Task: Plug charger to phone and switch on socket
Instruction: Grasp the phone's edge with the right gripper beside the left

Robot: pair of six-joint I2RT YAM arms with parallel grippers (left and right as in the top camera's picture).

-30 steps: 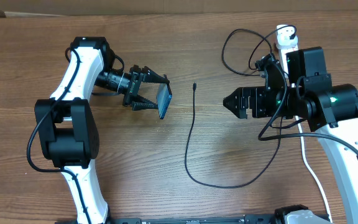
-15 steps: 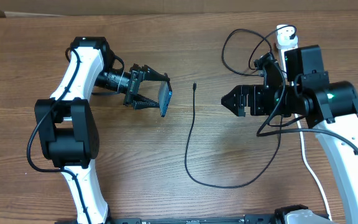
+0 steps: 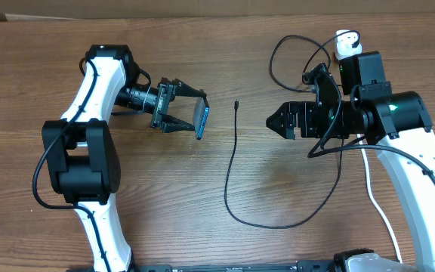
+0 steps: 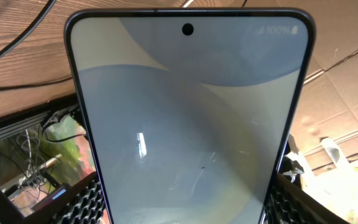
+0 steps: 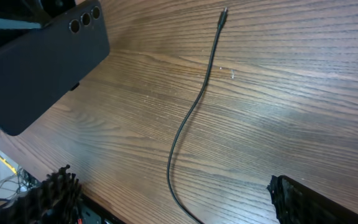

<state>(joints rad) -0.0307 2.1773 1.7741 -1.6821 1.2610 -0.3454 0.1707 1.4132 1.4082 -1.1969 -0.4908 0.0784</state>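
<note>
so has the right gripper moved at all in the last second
Yes, slightly: the right gripper has edged toward the charger tip, which has not shifted, so the gap between them is narrower.

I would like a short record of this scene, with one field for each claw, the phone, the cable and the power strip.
left claw: shut on the phone
phone: screen lit, nothing plugged in
right claw: open, empty
cable: loose on the table, its tip free between both claws
power strip: far side, partly hidden by right arm
</note>
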